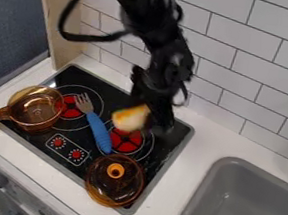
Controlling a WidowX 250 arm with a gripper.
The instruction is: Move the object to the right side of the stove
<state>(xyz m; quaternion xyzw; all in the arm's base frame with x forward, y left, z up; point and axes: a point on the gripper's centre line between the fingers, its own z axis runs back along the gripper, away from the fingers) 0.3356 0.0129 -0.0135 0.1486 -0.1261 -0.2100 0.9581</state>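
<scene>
In the camera view, the black two-finger gripper [153, 117] hangs over the black, grey-rimmed stove [178, 134]; its opening and hold I cannot tell; the rounded white, yellow and orange object [130, 118] shows just at its left.

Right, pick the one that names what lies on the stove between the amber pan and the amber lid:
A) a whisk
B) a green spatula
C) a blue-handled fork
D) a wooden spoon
C: the fork lies on the stove, its tines near the pan and the end of its blue handle near the lid.
</scene>
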